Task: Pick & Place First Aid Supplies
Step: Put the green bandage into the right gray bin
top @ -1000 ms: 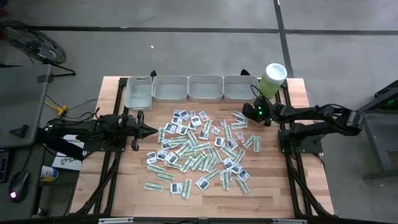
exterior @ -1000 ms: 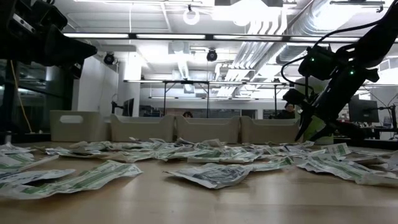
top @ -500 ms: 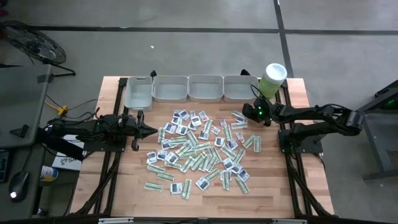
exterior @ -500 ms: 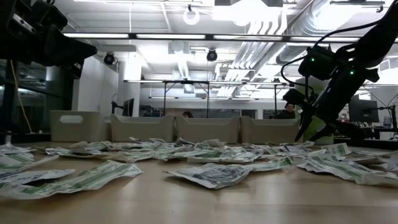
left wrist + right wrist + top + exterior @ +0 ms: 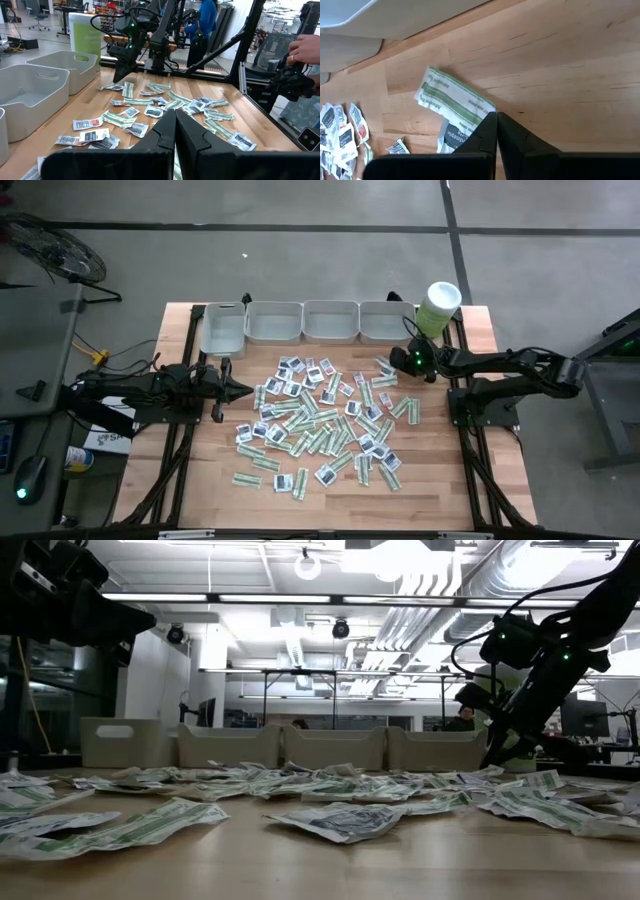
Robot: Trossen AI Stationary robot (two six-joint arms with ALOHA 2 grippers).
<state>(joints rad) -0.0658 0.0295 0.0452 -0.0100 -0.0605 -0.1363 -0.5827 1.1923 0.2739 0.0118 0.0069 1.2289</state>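
The first aid supplies [image 5: 322, 418] lie scattered as flat sachets over the middle of the wooden table: green-white strips and squarish white ones. My right gripper [image 5: 496, 116] is at the pile's far right corner [image 5: 388, 367], slanting down, shut at the end of a green-white strip sachet [image 5: 451, 96]. A white sachet with dark print [image 5: 454, 137] lies partly under that strip. My left gripper [image 5: 175, 125] waits shut and level above the table's left edge [image 5: 248, 389], touching nothing. My right gripper pinches the green-white strip sachet by the end corner [image 5: 484, 107] nearest it, between the two fingertips. The fingers slant down from the table's right side. The sachet lies flat on the wood, its other end pointing away from the gripper.
Several grey trays [image 5: 273, 322] stand in a row along the far edge, close behind my right gripper. A pale green tub with a white lid [image 5: 437, 308] stands at the far right corner. A person's hand [image 5: 305, 47] shows beyond the table's near side.
My right gripper has shut: in the low view its two fingertips stood apart above the sachets and now meet. The arm itself has kept its place, and the sachets lie as before.
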